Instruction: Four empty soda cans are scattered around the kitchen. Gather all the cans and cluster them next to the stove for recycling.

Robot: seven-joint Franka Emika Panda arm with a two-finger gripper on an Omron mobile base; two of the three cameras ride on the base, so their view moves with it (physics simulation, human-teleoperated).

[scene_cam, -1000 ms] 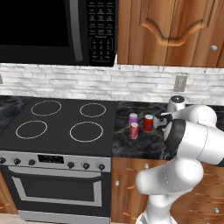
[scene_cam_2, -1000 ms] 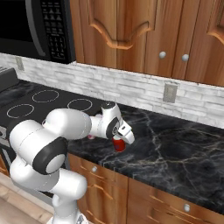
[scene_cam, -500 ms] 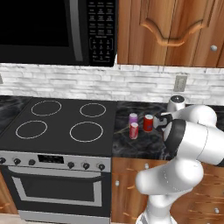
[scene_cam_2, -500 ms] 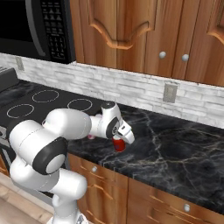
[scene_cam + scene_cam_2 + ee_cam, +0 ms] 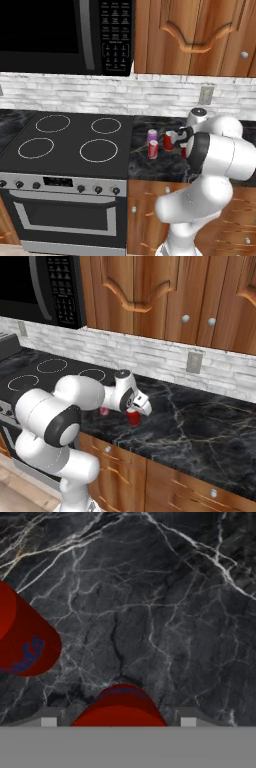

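My gripper (image 5: 135, 413) is shut on a red soda can (image 5: 133, 418), low over the black marbled counter just right of the stove (image 5: 70, 142). In the hand view this can (image 5: 120, 709) sits between the two fingertips (image 5: 48, 721), and another red can (image 5: 25, 642) with blue lettering stands close on the left. Three more cans stand grouped beside the cooktop's right edge: a pink-purple one (image 5: 152, 135), a red one (image 5: 153, 149) in front of it, and a red one (image 5: 168, 141) to their right. I cannot tell whether the held can touches the counter.
A black microwave (image 5: 65, 35) hangs over the stove, and brown wall cabinets (image 5: 150, 291) hang over the counter. A wall outlet (image 5: 205, 94) sits on the brick backsplash. The marbled counter (image 5: 200, 421) stretches to the right, and its front edge runs just before the cans.
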